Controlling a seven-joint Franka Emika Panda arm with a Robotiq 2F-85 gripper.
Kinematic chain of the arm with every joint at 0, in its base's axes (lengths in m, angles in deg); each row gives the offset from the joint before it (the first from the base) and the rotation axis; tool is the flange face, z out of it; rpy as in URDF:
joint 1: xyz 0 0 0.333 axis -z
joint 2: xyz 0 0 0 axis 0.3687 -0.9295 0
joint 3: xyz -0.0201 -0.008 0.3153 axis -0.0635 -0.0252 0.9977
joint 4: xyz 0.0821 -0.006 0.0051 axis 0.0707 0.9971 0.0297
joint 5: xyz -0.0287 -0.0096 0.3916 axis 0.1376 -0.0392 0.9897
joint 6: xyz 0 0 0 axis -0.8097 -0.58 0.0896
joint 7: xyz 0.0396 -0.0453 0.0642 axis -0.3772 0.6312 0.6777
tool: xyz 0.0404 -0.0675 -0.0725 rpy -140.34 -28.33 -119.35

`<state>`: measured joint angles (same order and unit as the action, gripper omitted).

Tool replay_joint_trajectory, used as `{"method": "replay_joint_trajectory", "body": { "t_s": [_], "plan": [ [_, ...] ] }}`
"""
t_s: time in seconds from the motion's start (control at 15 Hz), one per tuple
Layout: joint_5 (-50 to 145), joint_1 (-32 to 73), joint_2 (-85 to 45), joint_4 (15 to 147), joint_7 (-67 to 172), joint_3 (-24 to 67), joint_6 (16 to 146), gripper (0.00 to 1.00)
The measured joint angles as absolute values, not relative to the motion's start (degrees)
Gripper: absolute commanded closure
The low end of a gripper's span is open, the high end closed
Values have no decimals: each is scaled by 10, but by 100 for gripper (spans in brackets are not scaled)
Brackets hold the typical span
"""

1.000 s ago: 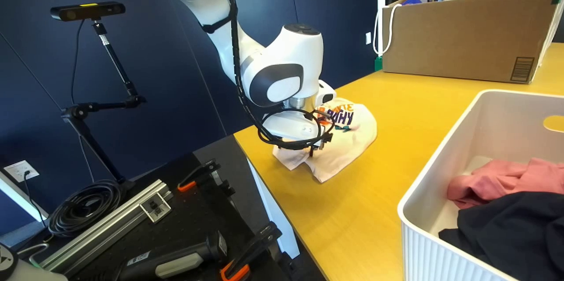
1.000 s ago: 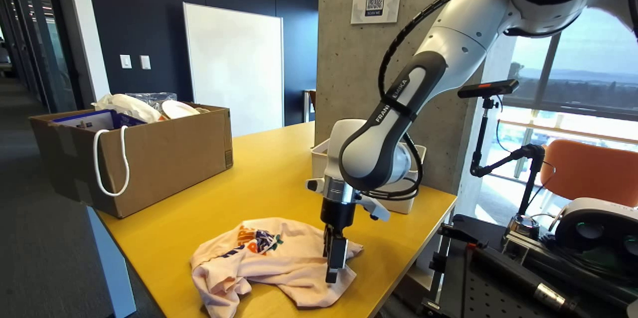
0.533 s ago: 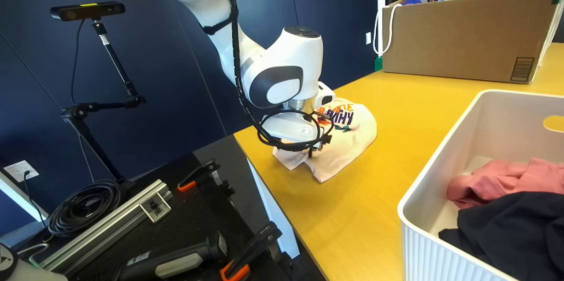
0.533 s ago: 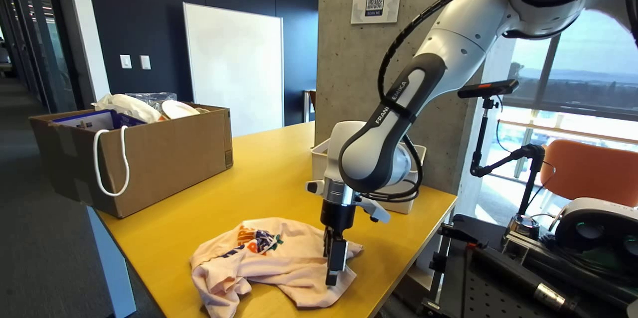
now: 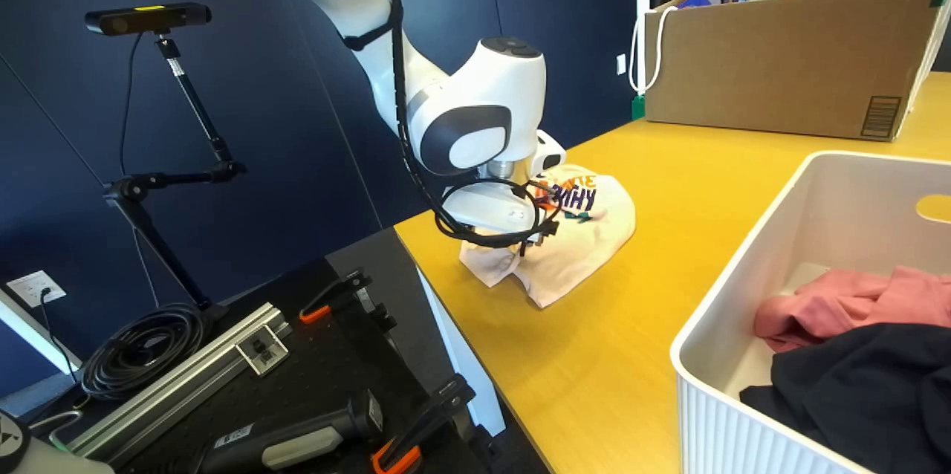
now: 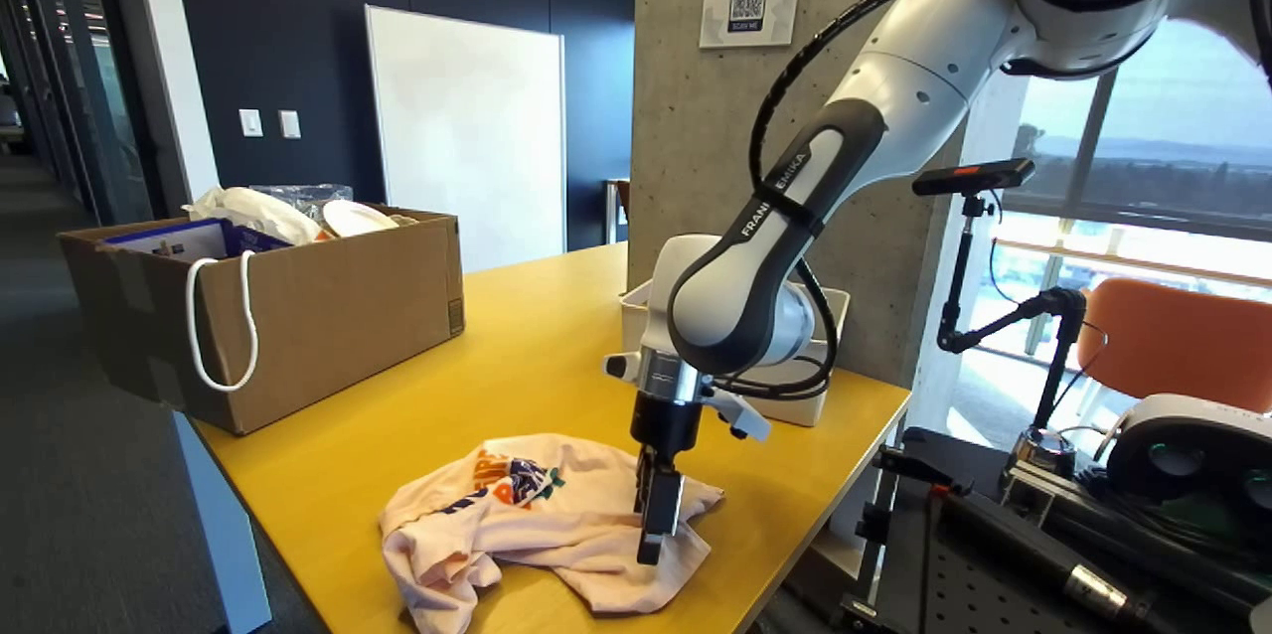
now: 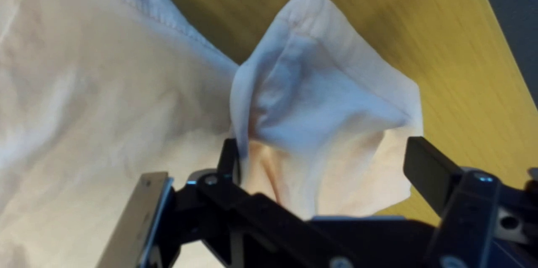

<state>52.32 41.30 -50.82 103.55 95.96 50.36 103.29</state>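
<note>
The peach shirt lies crumpled on the yellow tabletop, lower left of centre in an exterior view. In the wrist view's lower half, the gripper stands wide over one end of it. A white bin holding pink cloth and dark cloth fills an exterior view's lower right.
</note>
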Motion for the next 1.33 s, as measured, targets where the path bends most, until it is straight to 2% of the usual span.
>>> {"method": "replay_joint_trajectory", "body": {
  "t_s": [0.07,0.13,0.2,0.27,0.33,0.8,0.87,0.93,1.0,1.13,1.2,1.27,1.33],
  "plan": [
    [525,413,-508,1035,961,505,1030,2],
    [526,413,-508,1033,962,505,1026,9],
    [528,413,-509,1031,963,505,1021,3],
    [530,413,-509,1028,964,505,1014,4],
    [532,413,-510,1025,966,505,1007,1],
    [548,413,-525,995,972,503,976,0],
    [548,412,-528,990,972,501,973,12],
    [548,411,-532,986,972,500,970,19],
    [548,410,-536,982,972,499,969,16],
    [548,408,-538,977,972,499,969,16],
    [548,407,-538,977,972,499,969,25],
    [548,406,-538,976,972,500,969,19],
    [548,405,-538,976,972,500,969,27]
  ]
}}
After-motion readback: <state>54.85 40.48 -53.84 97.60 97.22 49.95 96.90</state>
